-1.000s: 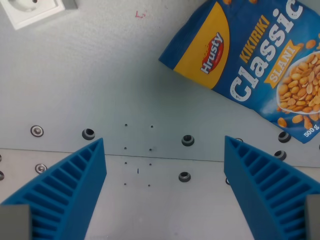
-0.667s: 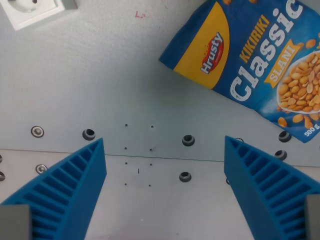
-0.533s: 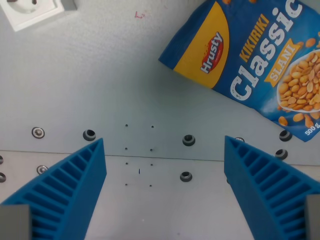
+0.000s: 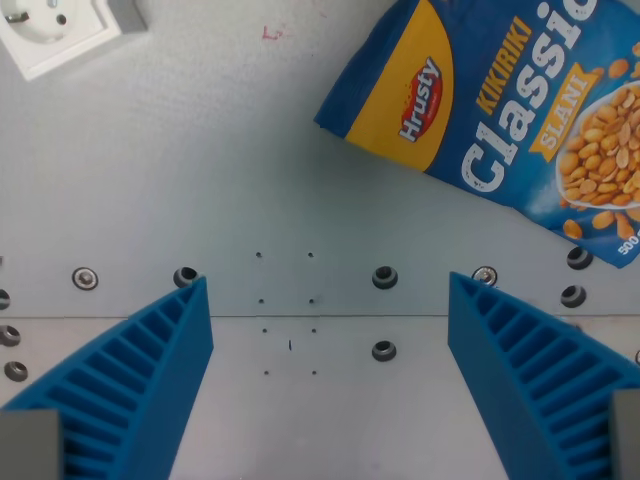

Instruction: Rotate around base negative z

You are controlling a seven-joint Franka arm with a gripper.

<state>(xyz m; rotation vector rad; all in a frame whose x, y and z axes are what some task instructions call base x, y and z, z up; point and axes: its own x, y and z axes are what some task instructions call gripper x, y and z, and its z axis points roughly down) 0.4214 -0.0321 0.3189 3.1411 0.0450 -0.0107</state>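
Note:
My gripper hangs open over a grey metal table, with nothing between its two ribbed blue fingers. One finger fills the wrist view's lower left, the other the lower right. A blue and yellow bag of Hrusty Classic peanuts lies flat on the table at the upper right, tilted, well beyond the fingertips and partly cut off by the picture's edge.
A white wall socket lies at the upper left corner. A row of bolts and screw holes runs across the table along a seam between two plates. A small red mark sits near the top.
The whole scene has turned slightly in the view: the seam line now lies level, the bag's lower edge slopes slightly less steeply and the socket shifted. The camera has turned; the gripper stays open.

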